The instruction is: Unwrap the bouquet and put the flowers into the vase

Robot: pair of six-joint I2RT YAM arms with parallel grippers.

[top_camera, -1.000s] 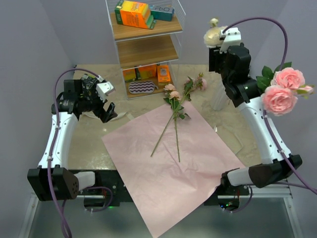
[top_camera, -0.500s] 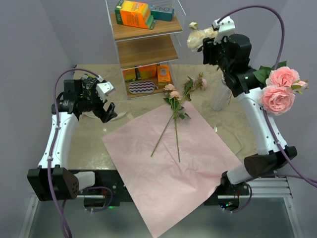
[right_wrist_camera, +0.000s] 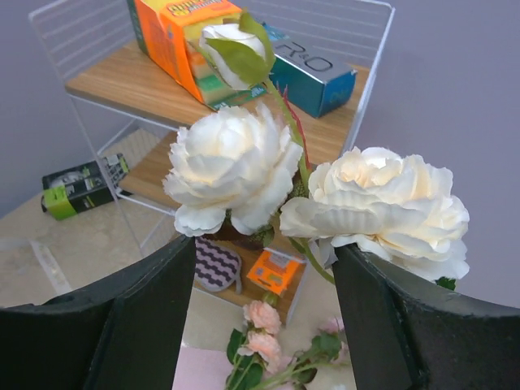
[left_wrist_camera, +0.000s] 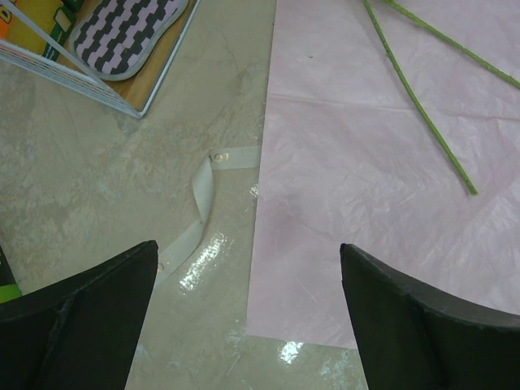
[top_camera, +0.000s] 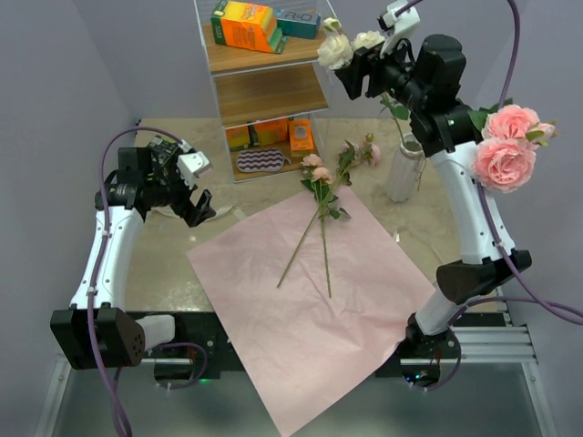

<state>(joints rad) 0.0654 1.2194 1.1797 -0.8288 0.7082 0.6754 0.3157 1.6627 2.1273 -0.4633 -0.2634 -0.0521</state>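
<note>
White vase (top_camera: pixel 402 177), leafy green stem (top_camera: pixel 399 111) inside

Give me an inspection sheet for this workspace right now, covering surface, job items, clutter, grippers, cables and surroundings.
Surface: beige table, pink sheet spread flat, overhanging the near edge.
Job's things: two pink-rose stems lie on the sheet; cream-white roses raised high; white vase upright at right; two large pink blooms by the right arm, support unclear.
Clutter: cream ribbon loose on the table; wire shelf with boxes and a striped pouch.
Grippers: left gripper open, empty, above the sheet's edge; right gripper part open around the cream-white roses.
Cables: a purple cable loops off each arm.
Surroundings: plain grey walls.
</note>
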